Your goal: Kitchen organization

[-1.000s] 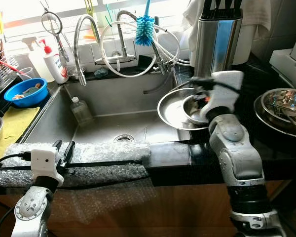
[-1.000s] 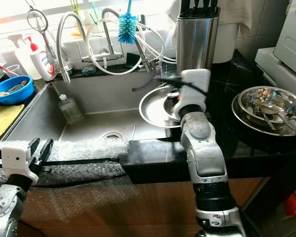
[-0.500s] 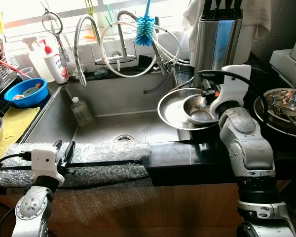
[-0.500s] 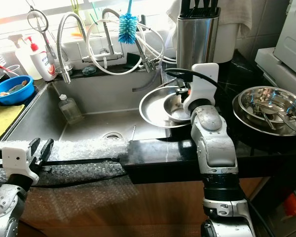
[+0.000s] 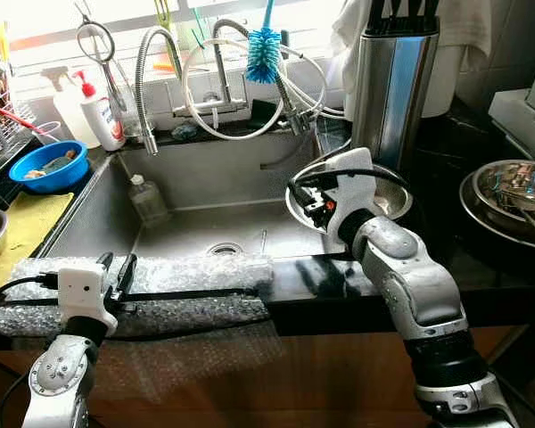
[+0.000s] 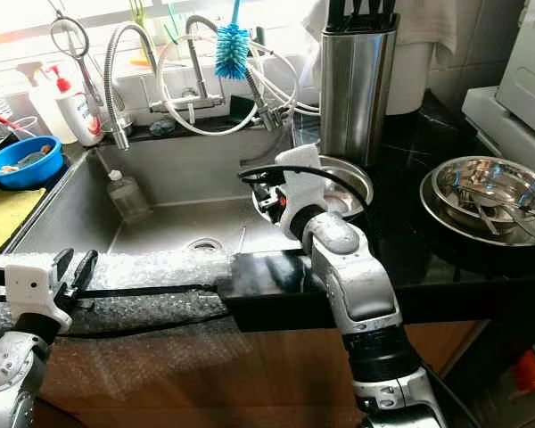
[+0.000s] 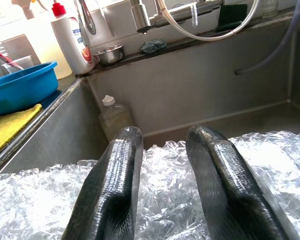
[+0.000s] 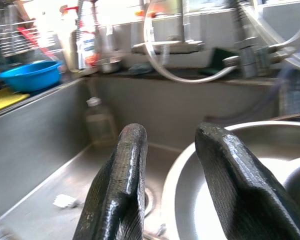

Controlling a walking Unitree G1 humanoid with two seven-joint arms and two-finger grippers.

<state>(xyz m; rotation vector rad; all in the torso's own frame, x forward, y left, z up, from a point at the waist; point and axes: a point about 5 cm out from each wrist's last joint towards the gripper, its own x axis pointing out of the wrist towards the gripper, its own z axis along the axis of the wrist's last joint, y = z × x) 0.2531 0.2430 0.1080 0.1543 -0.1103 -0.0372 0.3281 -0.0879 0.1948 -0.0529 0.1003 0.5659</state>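
- The left gripper (image 7: 162, 165) is nearest to us. It rests low at the front edge of the sink, over a strip of bubble wrap (image 5: 160, 285). Its two black fingers (image 7: 115, 190) are spread apart and hold nothing.
- The bubble wrap lies along the front rim of the steel sink (image 5: 205, 201), next to the black counter (image 5: 481, 267).
- The right gripper (image 8: 167, 165) is a bit farther back, at the right side of the sink. It points left, over the edge of a big steel bowl (image 8: 205, 175). Its fingers are apart too, with nothing between them.
- The big steel bowl sits at the right edge of the sink. A smaller steel bowl (image 5: 388, 198) sits inside it, partly hidden by the right arm.
- More steel bowls (image 5: 508, 192) are stacked on the black counter far to the right, well apart from the gripper. There are some spoons or forks in them, but I cannot tell which.
- A small clear plastic bottle (image 5: 145, 198) stands inside the sink, near its back left corner.
- On the left, a yellow cloth (image 5: 22, 223) lies on the counter. Behind it sits a blue bowl (image 5: 45, 165).
- A white soap bottle with a red top (image 5: 102, 111) stands behind the blue bowl.
- At the back are the bendy silver tap (image 5: 147, 80) and loops of white hose (image 5: 232, 89).
- A blue bottle brush (image 5: 263, 53) hangs above the hose.
- A tall shiny knife block (image 5: 392, 85) stands at the back right, behind the big steel bowl.
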